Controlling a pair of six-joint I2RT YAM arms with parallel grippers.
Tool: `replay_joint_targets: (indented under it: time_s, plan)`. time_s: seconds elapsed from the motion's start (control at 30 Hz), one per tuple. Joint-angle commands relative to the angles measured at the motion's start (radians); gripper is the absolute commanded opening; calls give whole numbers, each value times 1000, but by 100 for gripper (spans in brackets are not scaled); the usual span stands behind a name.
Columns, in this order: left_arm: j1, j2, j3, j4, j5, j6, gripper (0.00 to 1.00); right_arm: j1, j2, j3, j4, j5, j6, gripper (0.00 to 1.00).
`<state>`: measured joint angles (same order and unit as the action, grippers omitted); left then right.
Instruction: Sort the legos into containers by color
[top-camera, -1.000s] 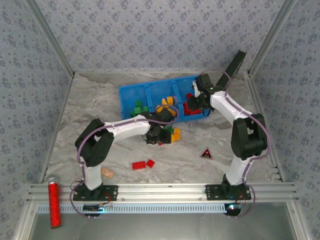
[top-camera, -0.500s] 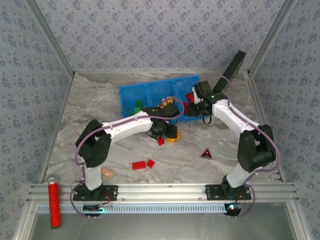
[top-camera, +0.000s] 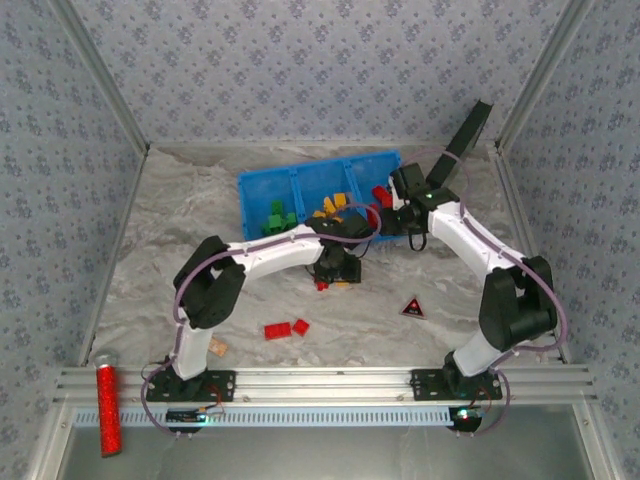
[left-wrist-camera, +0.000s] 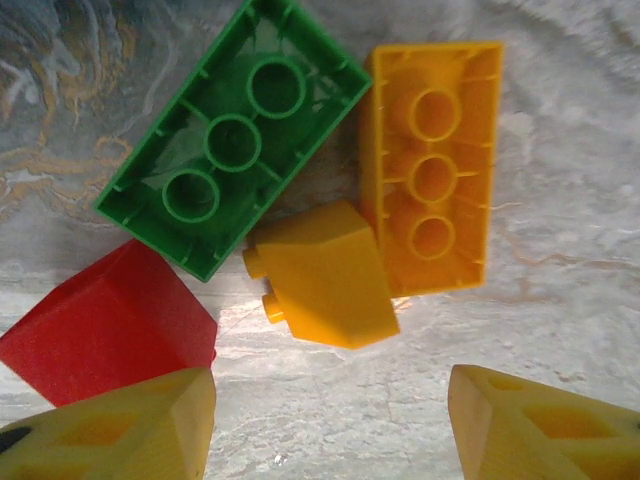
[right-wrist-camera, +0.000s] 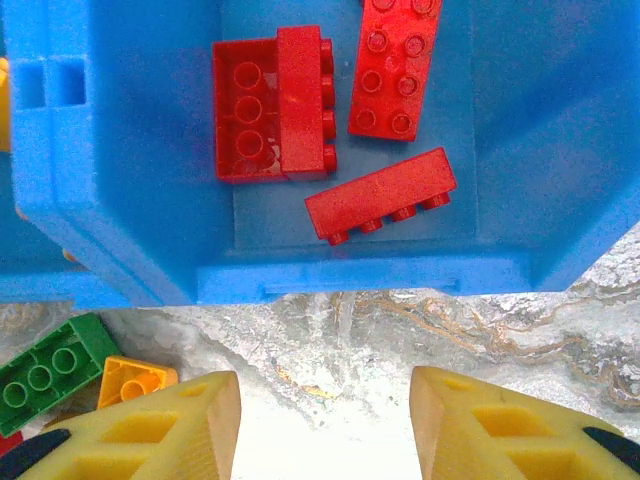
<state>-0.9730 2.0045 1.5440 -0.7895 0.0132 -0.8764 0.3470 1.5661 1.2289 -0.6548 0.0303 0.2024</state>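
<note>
Our left gripper (left-wrist-camera: 330, 430) stands open with nothing between its fingers (left-wrist-camera: 120, 425). The small orange-yellow sloped brick (left-wrist-camera: 320, 290) lies on the table (left-wrist-camera: 560, 300) just ahead of the gap, barely left of centre, its studs pointing left. Touching its right side is the long orange-yellow brick (left-wrist-camera: 432, 165), upside down, with its long axis running straight away from us. The green brick (left-wrist-camera: 235, 135) lies slantwise beyond, and the red brick (left-wrist-camera: 105, 325) sits by the left finger. Our right gripper (right-wrist-camera: 325, 425), likewise open and empty, hovers just short of the blue bin (right-wrist-camera: 360, 280), so we judge the left arm nearer these loose pieces.
</note>
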Motion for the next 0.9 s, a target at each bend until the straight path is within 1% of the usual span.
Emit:
replay_joint_targets:
  time_s: [0.0, 0.13, 0.17, 0.23, 0.43, 0.6, 0.8, 0.87]
  plan:
    - [-8, 30, 34, -32, 7, -38, 63, -15, -48, -19, -22, 10, 9, 50]
    - [-7, 64, 58, -17, -4, -50, 62, -31, -67, -28, -8, -10, 6, 50]
    - [-8, 74, 68, -18, -4, -52, 61, -34, -66, -63, -4, -15, 5, 50]
    - [-9, 98, 93, -22, 0, -53, 61, -42, -67, -71, -1, -25, 2, 51]
    - [-16, 152, 145, -64, 6, -49, 60, -68, -68, -94, 21, -47, -10, 51]
    - [-16, 166, 127, -82, 4, -59, 59, -84, -68, -106, 33, -63, -21, 51]
    - [-22, 167, 89, -120, -28, -38, 59, -107, -69, -115, 37, -81, -38, 51]
    - [-22, 170, 79, -127, -39, -32, 57, -112, -71, -115, 39, -87, -44, 51]
